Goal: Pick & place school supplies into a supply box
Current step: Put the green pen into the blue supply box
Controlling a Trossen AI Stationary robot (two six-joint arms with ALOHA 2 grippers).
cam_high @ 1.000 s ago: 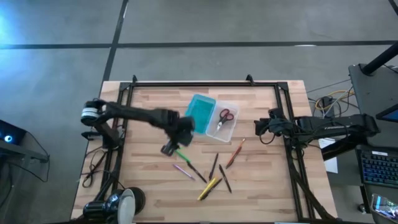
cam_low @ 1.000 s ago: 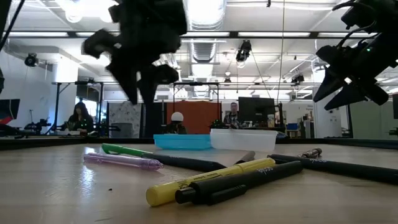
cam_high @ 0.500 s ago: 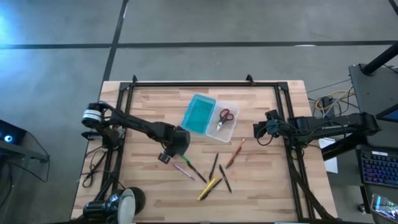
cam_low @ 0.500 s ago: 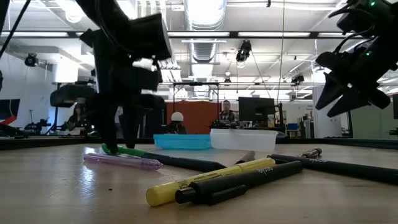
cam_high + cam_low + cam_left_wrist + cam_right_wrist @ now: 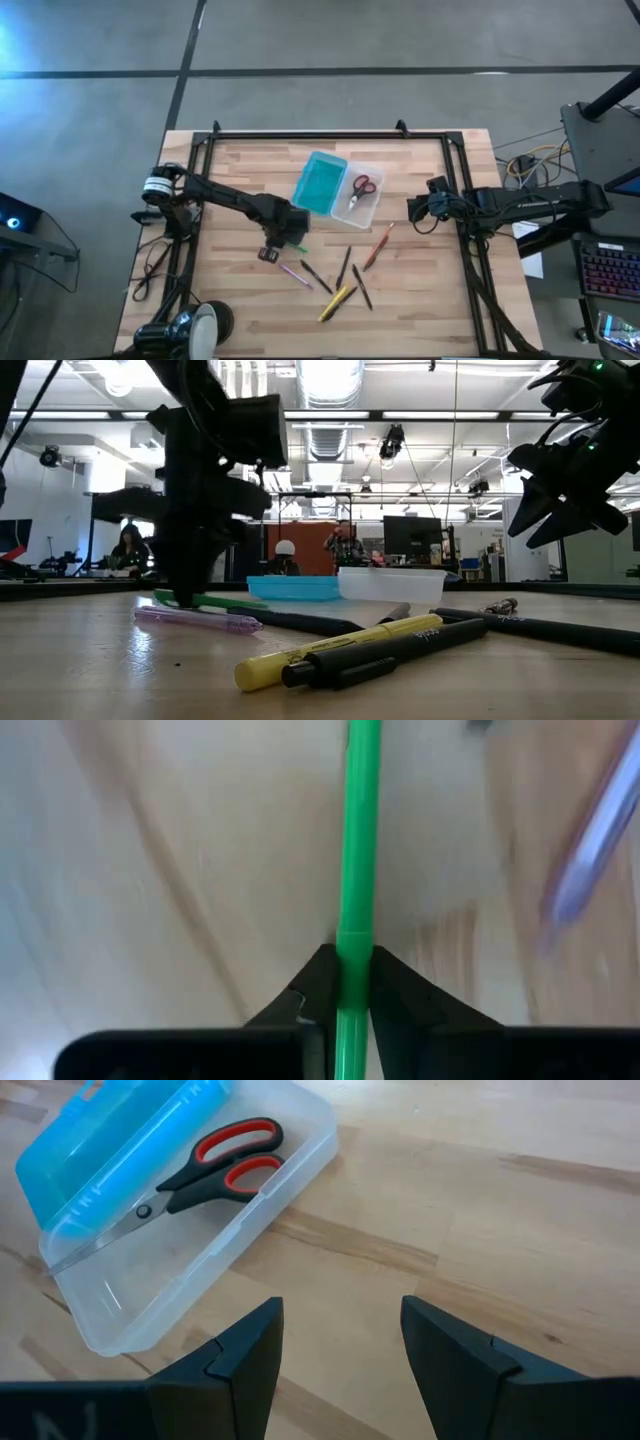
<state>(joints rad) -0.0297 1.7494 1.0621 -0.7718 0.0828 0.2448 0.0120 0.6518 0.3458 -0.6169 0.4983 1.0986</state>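
Note:
The supply box lies open at the table's middle far side, its teal half [image 5: 320,183] beside its clear half [image 5: 365,200]. Red-handled scissors [image 5: 215,1165] lie in the clear half. A green pen [image 5: 356,840] is just off the wood near the box, with my left gripper [image 5: 283,240] down and shut on it. A purple pen [image 5: 200,620], a yellow one [image 5: 330,650], an orange one [image 5: 378,245] and dark ones [image 5: 343,266] lie scattered toward the near side. My right gripper [image 5: 340,1350] hovers open to the right of the box, touching nothing. My left gripper pinches the green pen's barrel [image 5: 352,965] between its two fingers, near the end that points to the table's left [image 5: 165,598]. The fingers come from above, pointing down, and lie across the pen. The pen is just off the table.
A dark frame rail [image 5: 190,200] runs round the table top, with cables at the left edge. A round black and white device [image 5: 200,322] sits at the near left corner. Bare wood lies left of the pens. People sit in the room beyond.
My left gripper has come down from above the table, a little toward the near edge, onto the green pen. Its fingers first stood on either side of the pen and have then shut on it. The pen has just left the table.

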